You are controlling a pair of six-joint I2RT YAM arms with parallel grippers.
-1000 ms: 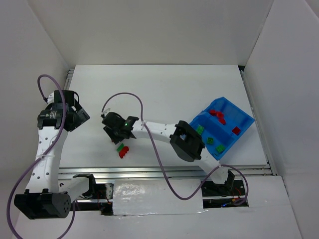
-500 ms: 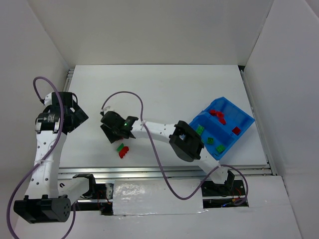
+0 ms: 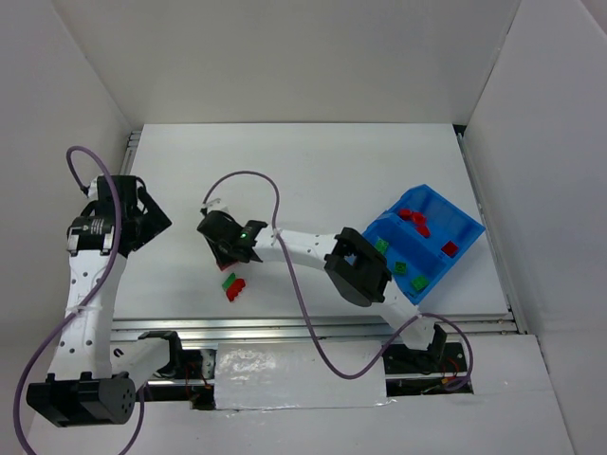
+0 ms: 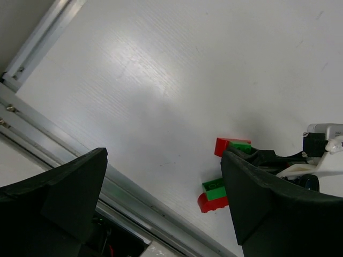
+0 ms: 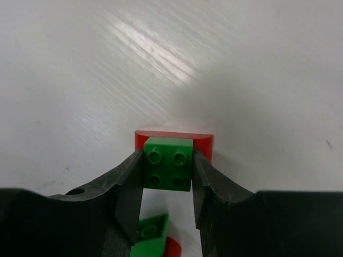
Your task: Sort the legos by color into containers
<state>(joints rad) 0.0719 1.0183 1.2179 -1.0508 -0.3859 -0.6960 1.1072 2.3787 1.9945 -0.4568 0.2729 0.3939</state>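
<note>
My right gripper (image 5: pixel 168 158) is shut on a green lego (image 5: pixel 168 164) that sits stacked on a red lego (image 5: pixel 174 138), low over the white table; the stack also shows in the left wrist view (image 4: pixel 231 145). In the top view this gripper (image 3: pixel 224 248) is left of centre. A second green-on-red pair (image 3: pixel 232 285) lies just in front of it and shows in both wrist views (image 4: pixel 216 194) (image 5: pixel 150 233). The blue bin (image 3: pixel 468 226) stands at the right, with red legos (image 3: pixel 413 219) in its far compartment and green legos (image 3: pixel 401 268) in its near one. My left gripper (image 3: pixel 152 217) is open and empty at the far left.
A metal rail (image 4: pixel 64 155) runs along the table's near edge. White walls enclose the table on three sides. The right arm's forearm (image 3: pixel 356 270) reaches across in front of the bin's left end.
The left arm has barely moved. My right gripper has barely moved, but has now shut on the green lego.
</note>
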